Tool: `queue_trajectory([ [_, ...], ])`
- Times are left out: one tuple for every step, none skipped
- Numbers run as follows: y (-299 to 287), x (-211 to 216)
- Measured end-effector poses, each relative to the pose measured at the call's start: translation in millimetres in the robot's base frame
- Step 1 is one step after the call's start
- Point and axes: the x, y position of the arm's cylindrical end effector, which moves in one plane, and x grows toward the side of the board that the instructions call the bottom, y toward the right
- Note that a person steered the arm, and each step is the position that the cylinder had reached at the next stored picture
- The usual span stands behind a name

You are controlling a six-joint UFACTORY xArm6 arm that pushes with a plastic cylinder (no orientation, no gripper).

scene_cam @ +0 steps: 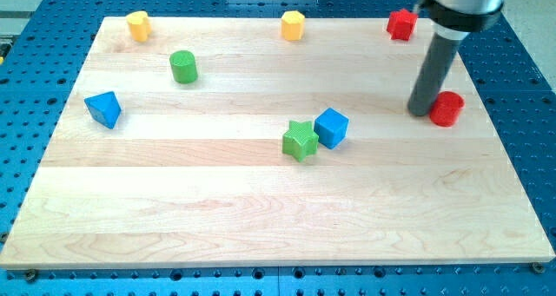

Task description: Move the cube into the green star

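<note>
Cube [331, 128], blue, corner-on, touches green star [300, 141]; my tip [420, 112] beside red cylinder [446, 109].

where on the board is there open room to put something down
The whole strip along the view's bottom, below the green star and blue cube, is bare. Crowded spots: star touching cube mid-board, and my tip beside the red cylinder.

You'll find no readable text, labels, brands, numbers or signs anywhere here. Nothing printed on the wooden tabletop [261, 209], none on the coloured blocks, none on the dark rod, none on the blue perforated surface [35, 62] around the tabletop.
</note>
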Motion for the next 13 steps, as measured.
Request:
queue_trajectory([
  [0, 0],
  [-43, 0],
  [-79, -1],
  [-79, -2],
  [-79, -2],
  [-76, -2],
  [-76, -2],
  [-78, -2],
  [-78, -2],
  [-79, 1],
  [-94, 10],
  [-113, 10],
  [-168, 17],
])
